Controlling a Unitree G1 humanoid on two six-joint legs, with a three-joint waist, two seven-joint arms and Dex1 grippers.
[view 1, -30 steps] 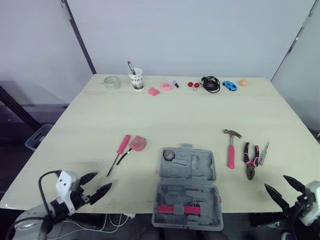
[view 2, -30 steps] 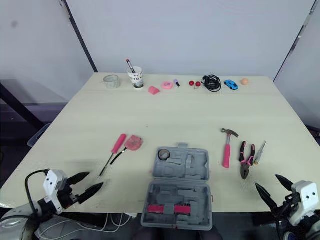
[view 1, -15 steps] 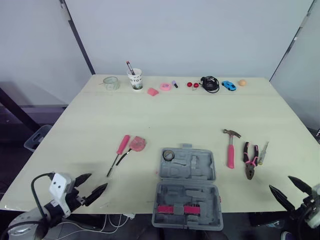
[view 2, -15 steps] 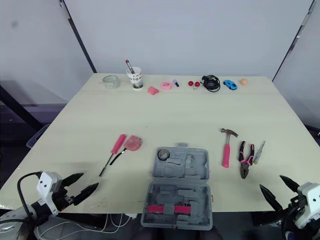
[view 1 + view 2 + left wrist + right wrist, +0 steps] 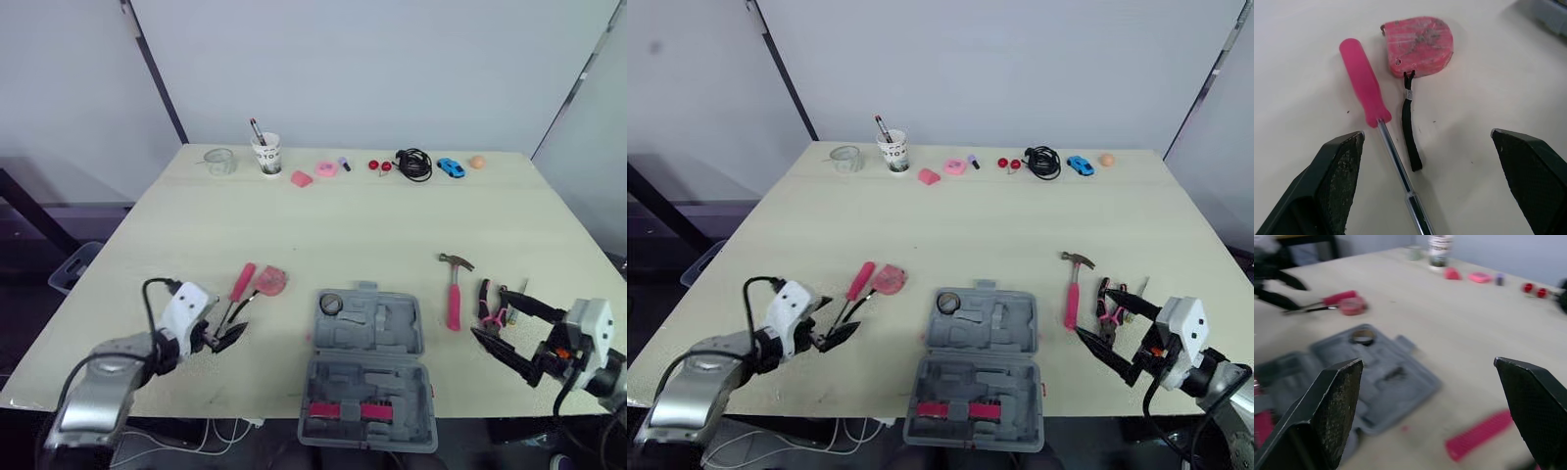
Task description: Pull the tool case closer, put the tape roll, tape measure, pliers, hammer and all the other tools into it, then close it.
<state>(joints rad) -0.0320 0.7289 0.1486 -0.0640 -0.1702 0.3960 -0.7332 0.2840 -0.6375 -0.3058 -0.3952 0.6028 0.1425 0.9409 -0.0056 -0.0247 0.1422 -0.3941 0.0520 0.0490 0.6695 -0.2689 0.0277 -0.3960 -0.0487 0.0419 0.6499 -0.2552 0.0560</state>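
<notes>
Noted: the left end effector [image 5: 227, 328], released, is poised over the pink-handled screwdriver [image 5: 1364, 83] and pink tape measure [image 5: 1418, 46], left of centre. The right end effector [image 5: 1091, 311], released, is high above the table, lower right. The open grey plastic tool case [image 5: 333, 392] lies bottom centre. Recommended: descend squarely and close on handles, not shafts. No legible markings.

left hand [image 5: 227, 329], right hand [image 5: 482, 313]: black tapered fingers | wrist blocks [image 5: 182, 305] white | cables [image 5: 147, 296] black | forearm [image 5: 101, 380] grey
</notes>
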